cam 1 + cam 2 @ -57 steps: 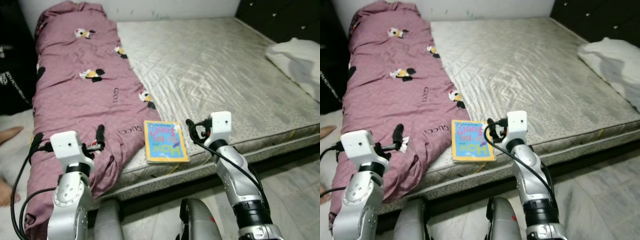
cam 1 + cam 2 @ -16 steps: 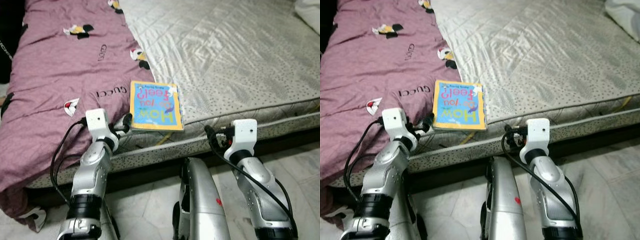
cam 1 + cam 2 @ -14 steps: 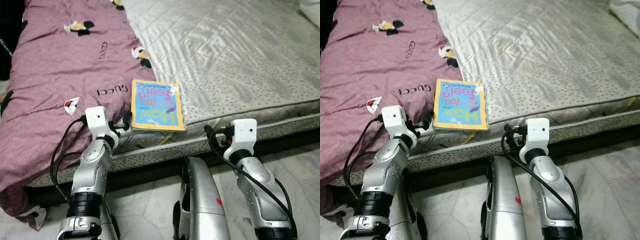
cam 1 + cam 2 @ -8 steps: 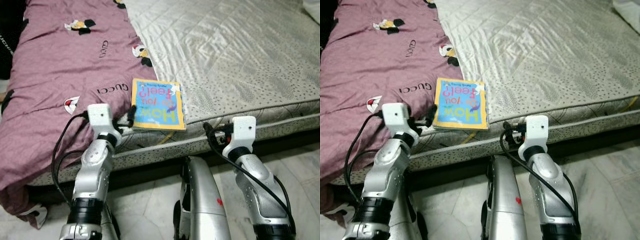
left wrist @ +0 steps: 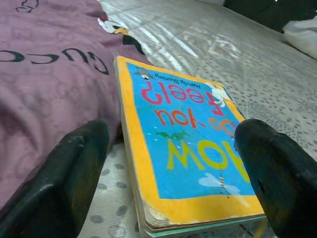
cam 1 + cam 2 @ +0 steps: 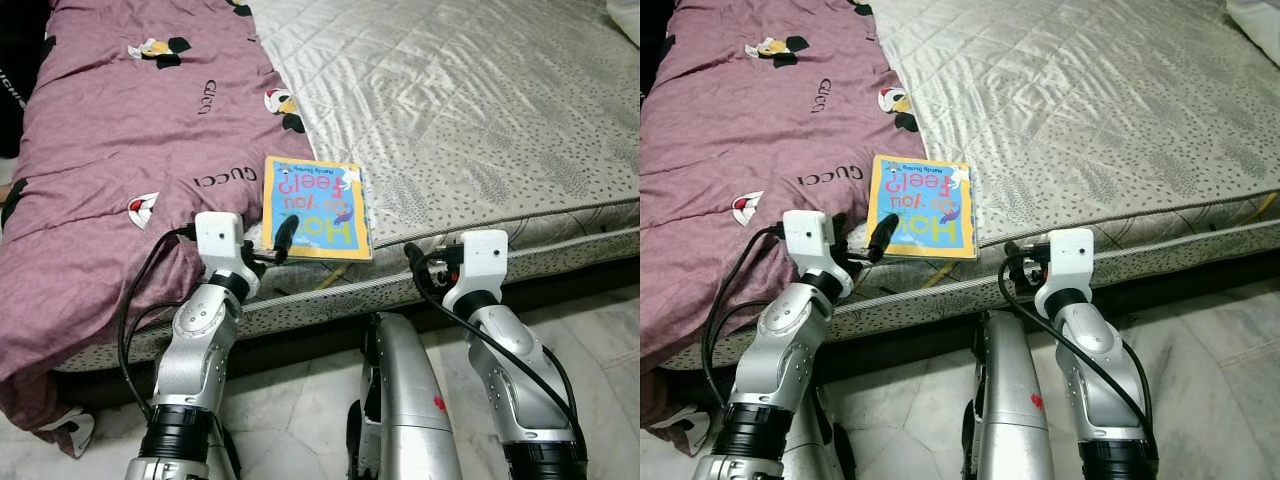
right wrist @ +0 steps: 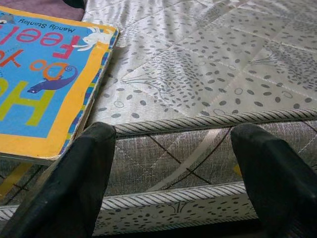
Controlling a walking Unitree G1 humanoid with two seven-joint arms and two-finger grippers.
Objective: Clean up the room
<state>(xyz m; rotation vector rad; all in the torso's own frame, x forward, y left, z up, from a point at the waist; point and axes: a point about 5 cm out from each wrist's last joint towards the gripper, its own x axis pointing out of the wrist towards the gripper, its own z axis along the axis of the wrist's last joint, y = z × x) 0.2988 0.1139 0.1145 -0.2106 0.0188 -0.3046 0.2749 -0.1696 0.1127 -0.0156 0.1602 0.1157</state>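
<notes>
Now the left gripper [image 6: 281,240] has reached further to the right than a moment ago, and one black finger lies over the near left corner of the book [image 6: 315,207]. Its fingers are spread wide, one on each side of that corner. It may be touching the cover, but that is hard to tell. That yellow and blue picture book lies flat near the front edge of the mattress [image 6: 480,110], just beside the purple blanket [image 6: 110,150]. On the right, the right gripper [image 6: 1012,262] is spread open too, near the mattress edge, right of the book.
</notes>
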